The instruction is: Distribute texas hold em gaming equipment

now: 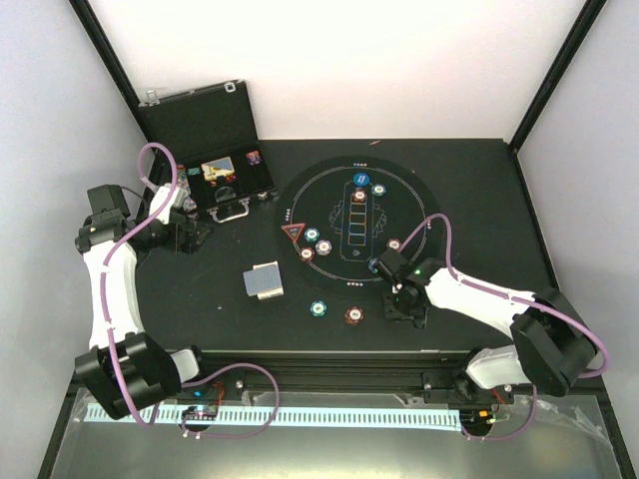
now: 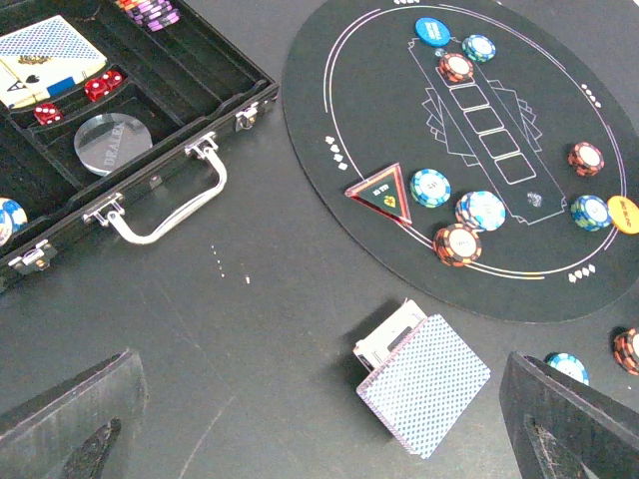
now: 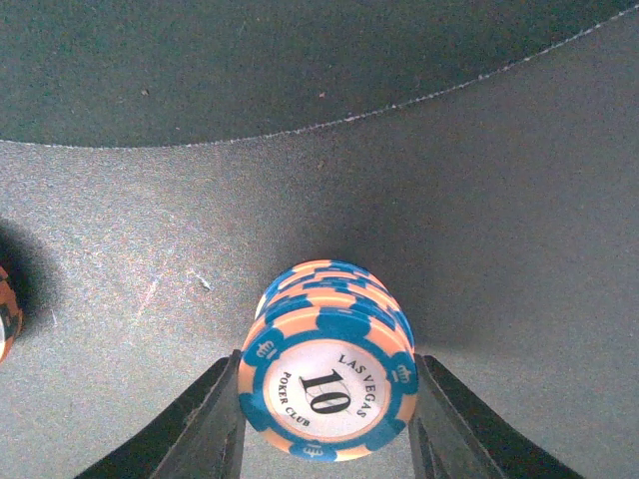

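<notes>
Chips [image 3: 327, 384] in a blue-and-peach stack, the top one reading "LAS VEGAS POKER CLUB 10", sit just short of the mat [image 3: 300, 60], pinched between the fingers of the right gripper [image 3: 324, 404]. Farther left, the left gripper [image 2: 319, 424] hangs spread wide over bare table past the card deck [image 2: 424, 384]. Beyond it, the case [image 2: 190, 80] holds a clear disc [image 2: 113, 143] marked "DEALER".

Top: you look steeply down from behind the near edge at the whole worktop [image 1: 200, 299]. Left wrist, aslant, shares its case [image 2: 210, 70] and round mat [image 2: 339, 80]; right wrist sits close on a chip stack [image 3: 324, 389].
</notes>
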{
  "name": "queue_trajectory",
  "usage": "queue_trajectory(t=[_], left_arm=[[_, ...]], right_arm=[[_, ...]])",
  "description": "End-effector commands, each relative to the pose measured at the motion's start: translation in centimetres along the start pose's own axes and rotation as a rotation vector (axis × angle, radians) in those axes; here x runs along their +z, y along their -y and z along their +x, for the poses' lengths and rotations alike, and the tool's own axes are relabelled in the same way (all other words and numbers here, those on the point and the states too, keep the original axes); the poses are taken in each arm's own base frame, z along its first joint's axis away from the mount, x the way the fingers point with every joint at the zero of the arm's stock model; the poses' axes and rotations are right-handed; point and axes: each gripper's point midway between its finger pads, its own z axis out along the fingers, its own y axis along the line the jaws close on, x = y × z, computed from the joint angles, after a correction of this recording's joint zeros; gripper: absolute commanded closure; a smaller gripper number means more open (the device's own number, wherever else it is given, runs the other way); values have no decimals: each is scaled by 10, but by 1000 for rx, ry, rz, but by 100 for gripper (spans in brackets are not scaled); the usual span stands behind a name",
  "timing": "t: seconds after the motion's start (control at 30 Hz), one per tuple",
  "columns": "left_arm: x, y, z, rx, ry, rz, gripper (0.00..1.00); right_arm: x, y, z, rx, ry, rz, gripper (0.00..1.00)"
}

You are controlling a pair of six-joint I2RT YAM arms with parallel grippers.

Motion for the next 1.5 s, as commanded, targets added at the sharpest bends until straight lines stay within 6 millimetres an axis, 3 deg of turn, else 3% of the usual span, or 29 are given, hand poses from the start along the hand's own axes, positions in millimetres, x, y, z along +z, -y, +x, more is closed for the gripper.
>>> queue_trajectory(t=[0.0, 0.2, 0.4, 0.57, 0.7, 0.9, 0.93, 1.07, 1.23, 1.47], left_arm=[[0, 1, -3, 23, 14, 13, 1], [-1, 1, -4, 24, 15, 9, 1], [-2, 1, -5, 28, 18, 4, 1], [-2, 0, -4, 23, 15, 5, 1], [-1, -1, -4, 18, 11, 6, 1], [0, -3, -1, 14, -16, 4, 1], [0, -3, -1, 13, -18, 4, 1], [0, -4, -2, 12, -21, 4, 1], [-1, -2, -4, 16, -15, 8, 1], [-1, -3, -2, 30, -21, 2, 1]], right_arm=[[0, 0, -4, 5, 9, 13, 78], [-25, -1, -23, -13, 64, 33, 95], [-56, -5, -63, -29, 145, 52, 97], [-82, -3, -130, -3, 238, 47, 97], [-88, 6, -194, 9, 286, 95, 96], [-72, 28, -286, 46, 296, 149, 95], [-59, 33, -297, 51, 273, 165, 95], [-42, 53, -337, 88, 260, 185, 95], [-17, 75, -365, 141, 259, 163, 94], [19, 84, -374, 148, 240, 138, 91]])
